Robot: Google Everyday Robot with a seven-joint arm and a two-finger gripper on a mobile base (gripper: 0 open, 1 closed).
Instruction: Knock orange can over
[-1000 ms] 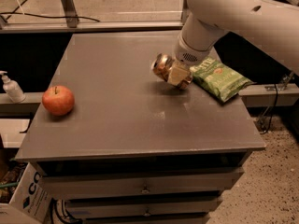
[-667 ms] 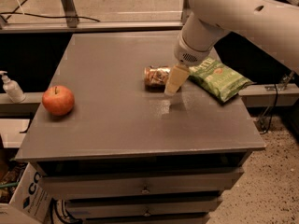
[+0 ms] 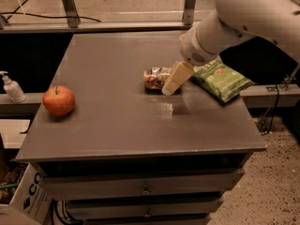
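The orange can (image 3: 156, 78) lies on its side on the grey table (image 3: 117, 116), near the middle right, its silver end facing left. My gripper (image 3: 172, 81) hangs from the white arm just right of the can, its pale fingers (image 3: 176, 77) pointing down and left, partly covering the can's right end. It holds nothing that I can see.
A red apple (image 3: 59, 100) sits at the table's left edge. A green snack bag (image 3: 221, 79) lies at the right edge behind the gripper. A soap dispenser (image 3: 11, 87) stands on a ledge off the table's left. Drawers are below the tabletop.
The can has tipped from tilted against the gripper to lying flat on its side. The gripper has risen slightly and turned.
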